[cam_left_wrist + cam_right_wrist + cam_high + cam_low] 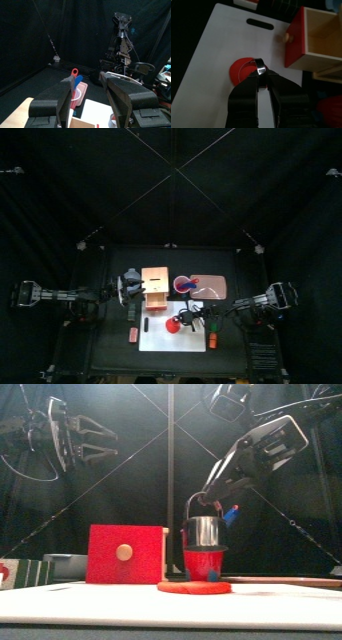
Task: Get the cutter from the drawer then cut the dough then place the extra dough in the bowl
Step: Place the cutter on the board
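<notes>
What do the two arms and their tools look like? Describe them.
The left arm and right arm are black, jointed, with cables alongside. The left tool has two broad dark jaws; the right tool has matching black jaws with a pale strip between.

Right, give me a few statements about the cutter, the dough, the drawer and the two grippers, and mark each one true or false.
1. The right gripper is shut on the cutter by its wire handle. True.
2. The dough lies in the bowl. False: it lies flat on the white board.
3. The left gripper is clamped on the drawer knob. False: it is raised, open and holds nothing.
4. The drawer is pulled out of the wooden box. True.
</notes>
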